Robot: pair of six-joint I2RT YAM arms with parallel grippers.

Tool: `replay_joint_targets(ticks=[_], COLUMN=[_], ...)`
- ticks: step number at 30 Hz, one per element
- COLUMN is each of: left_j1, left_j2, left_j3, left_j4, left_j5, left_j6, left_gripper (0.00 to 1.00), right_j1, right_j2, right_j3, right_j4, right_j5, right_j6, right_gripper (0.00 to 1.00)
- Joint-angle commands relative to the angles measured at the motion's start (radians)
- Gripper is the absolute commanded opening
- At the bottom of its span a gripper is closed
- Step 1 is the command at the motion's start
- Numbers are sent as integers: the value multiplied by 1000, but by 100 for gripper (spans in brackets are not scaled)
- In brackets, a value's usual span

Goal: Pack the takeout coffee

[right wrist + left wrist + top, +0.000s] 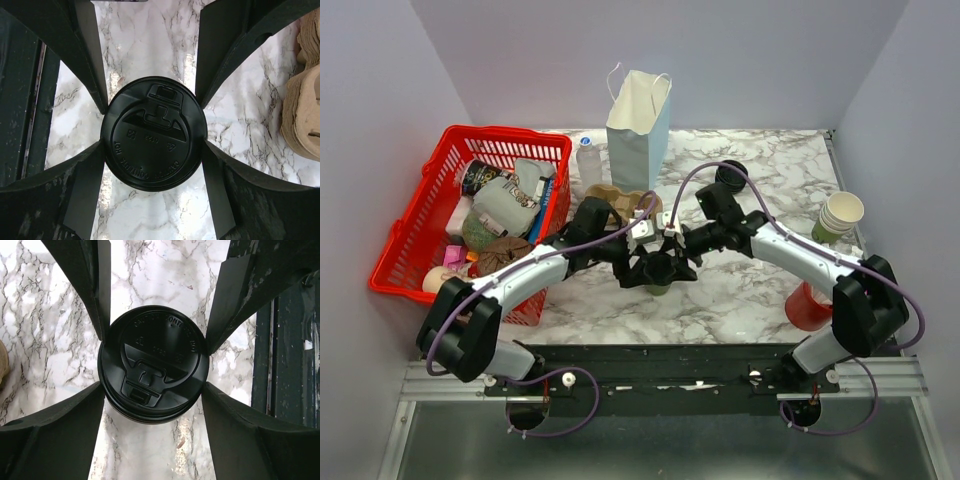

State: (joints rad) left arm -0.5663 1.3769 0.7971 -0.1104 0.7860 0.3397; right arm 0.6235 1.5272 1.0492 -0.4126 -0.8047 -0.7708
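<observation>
Left hand point(152, 386) clasps the takeout coffee point(150, 347); right hand point(152, 144) clasps it too

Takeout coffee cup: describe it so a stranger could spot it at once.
On the marble table, look near the middle, where the left gripper and right gripper meet. The takeout coffee cup stands between them: small, olive-green, the only cup wearing a black sip lid, unlike the lidless stacked cups and red cup.

The lid point(152, 365) is black, the cup point(658, 290) olive-green, the table point(760, 290) white marble veined grey, the basket point(410, 240) red.
</observation>
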Motion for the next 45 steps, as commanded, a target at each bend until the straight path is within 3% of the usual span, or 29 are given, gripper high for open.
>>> replay_joint_targets(ticks=[1,9,20,29,37,45], left_j1=[-9,-43,-66,-107,-141,-78], left_j2=[83,200,177,197,215,90], left_j3=[33,126,88,86,88,28], left_j4=[-61,-189,-198,-176,-262,-196], left_j5=[-34,-76,-133,-274,-206,-83], left_j6=[59,39,16,-54,28,58], left_gripper=[74,71,77,75,75,86], right_j1=[5,7,36,85,97,97], right_j2=[65,140,84,99,120,134], right_j3=[6,84,-6,-25,-23,12], right_j4=[-89,-205,-147,-124,-186,-192], right_j5=[18,36,139,256,228,228], right_j6=[-16,-27,-79,-38,-59,-36], right_gripper=[78,75,75,74,72,72])
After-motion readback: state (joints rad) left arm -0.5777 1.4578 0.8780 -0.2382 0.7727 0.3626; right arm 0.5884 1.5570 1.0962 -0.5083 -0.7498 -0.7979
